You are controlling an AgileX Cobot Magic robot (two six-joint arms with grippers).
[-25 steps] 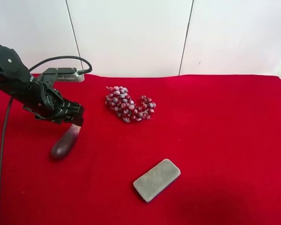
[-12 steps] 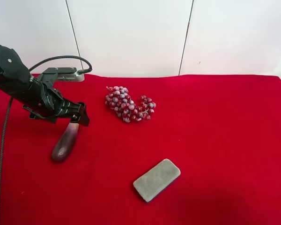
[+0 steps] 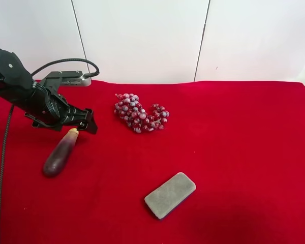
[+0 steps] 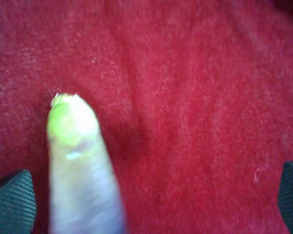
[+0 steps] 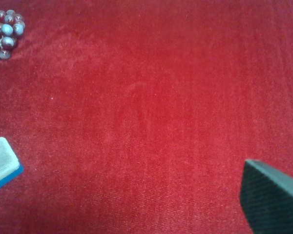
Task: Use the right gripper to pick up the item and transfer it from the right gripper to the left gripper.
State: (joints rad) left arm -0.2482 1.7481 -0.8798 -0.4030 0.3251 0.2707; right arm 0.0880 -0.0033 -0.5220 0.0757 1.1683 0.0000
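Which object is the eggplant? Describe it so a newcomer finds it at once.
Start from the red cloth that covers the table and go to the black arm with the looping cable at the exterior high view's left. The eggplant lies on the cloth just below that arm's open left gripper, stem end toward the jaws. It is one smooth dark-purple body with a yellow-green tip, unlike the clustered grapes or the flat grey block.

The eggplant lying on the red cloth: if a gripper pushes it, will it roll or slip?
The eggplant looks rounded and smooth, so it probably rolls sideways. Its glossy skin may slip between fingers. The soft red cloth likely slows rolling somewhat.
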